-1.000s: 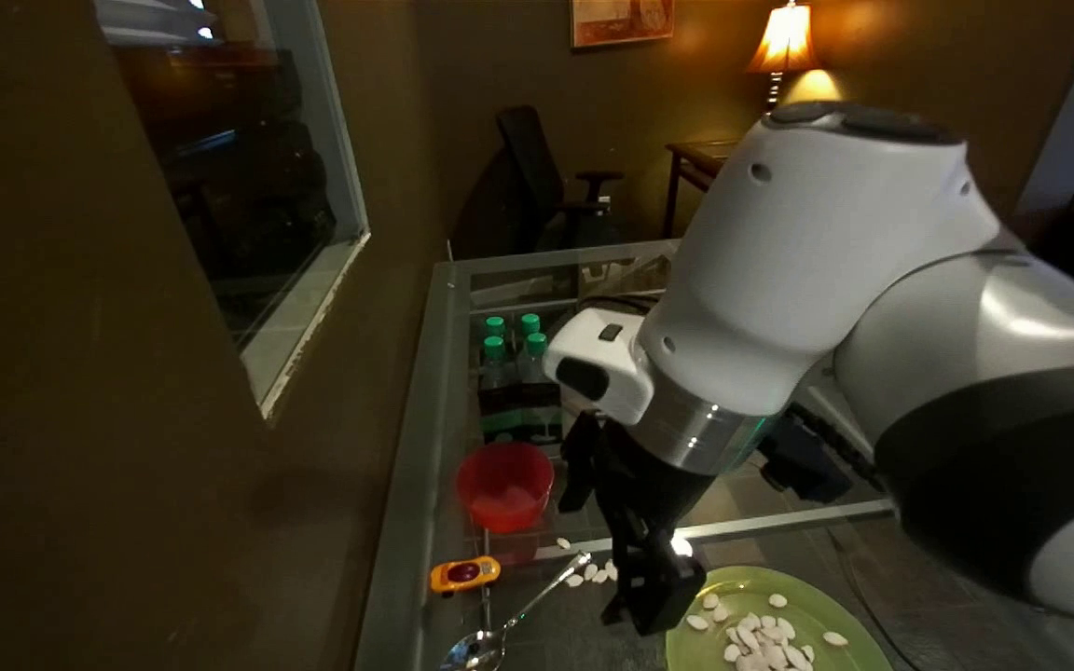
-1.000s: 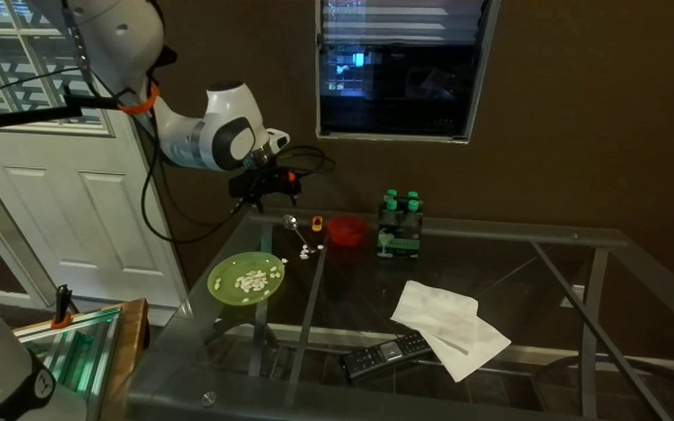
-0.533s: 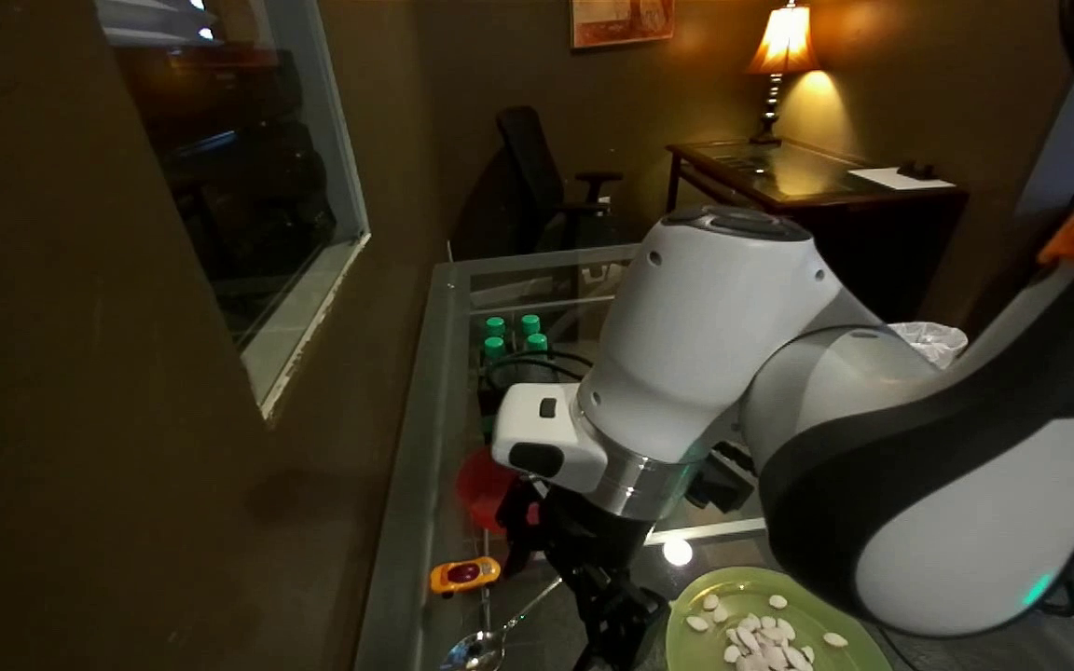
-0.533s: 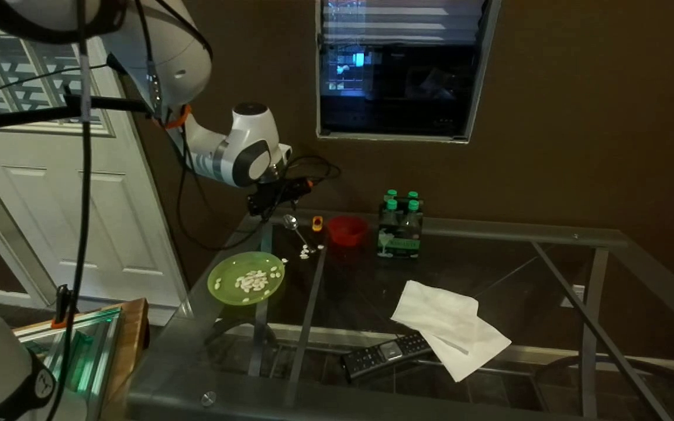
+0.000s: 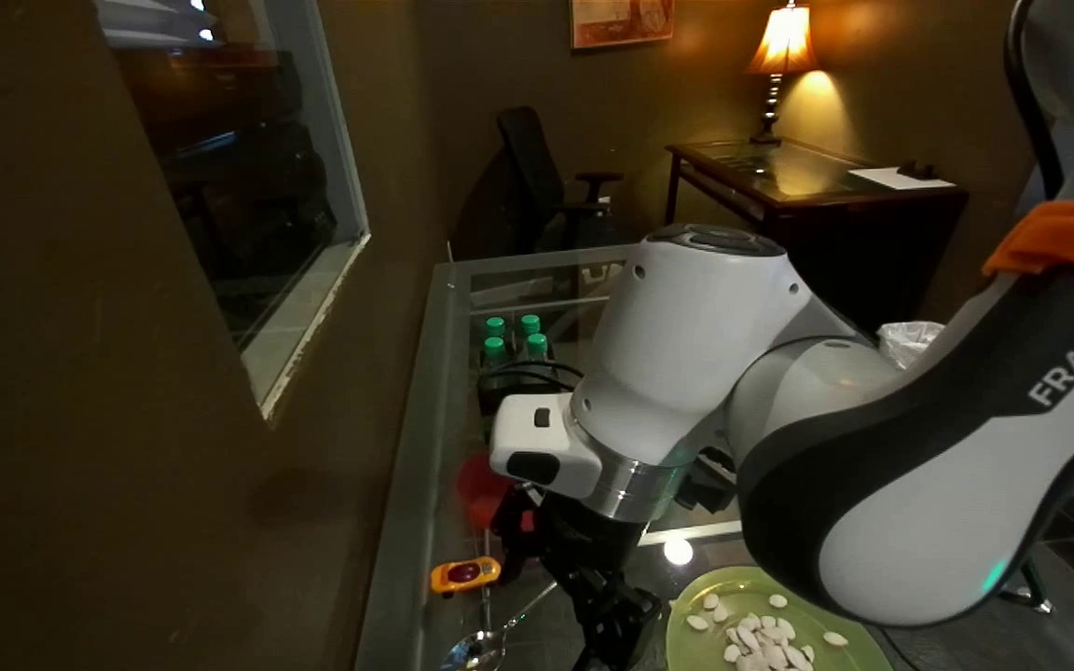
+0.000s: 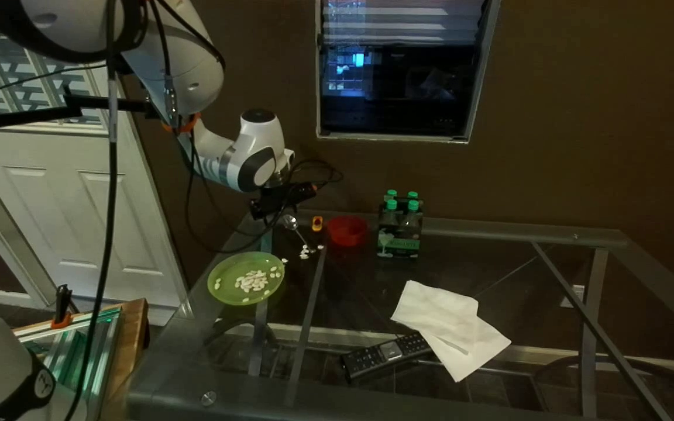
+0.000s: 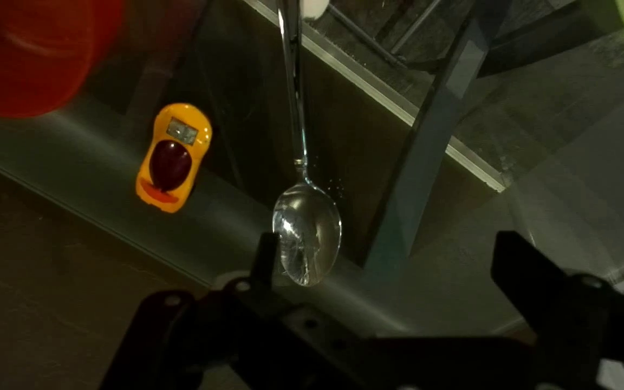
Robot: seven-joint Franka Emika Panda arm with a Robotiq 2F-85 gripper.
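Note:
My gripper point(image 7: 388, 238) stands open with nothing between its fingers, low over the glass table's wall-side corner. Nearest to it is a shiny metal spoon point(image 7: 307, 233); in the wrist view one fingertip overlaps the left edge of the spoon's bowl, but touch cannot be told. A small orange toy car point(image 7: 182, 116) lies left of the spoon. Farther up left is a red bowl point(image 7: 36, 103), partly hidden by the arm in an exterior view point(image 5: 481, 489). A green plate point(image 6: 226, 292) holds several white beans point(image 6: 252, 280). Loose beans point(image 6: 304, 252) lie by the spoon's handle.
A carton of green-capped bottles point(image 6: 400, 240) stands beyond the red bowl. White paper napkins point(image 6: 439, 310) and a black remote point(image 6: 366, 361) lie farther along the table. The wall with a window point(image 6: 395, 105) borders the table's back edge. Cables point(image 6: 196, 234) hang from the arm.
The arm has come down toward the table; the gripper shifted left in one exterior picture, nearer the spoon. It stays open, and the table objects have not moved.

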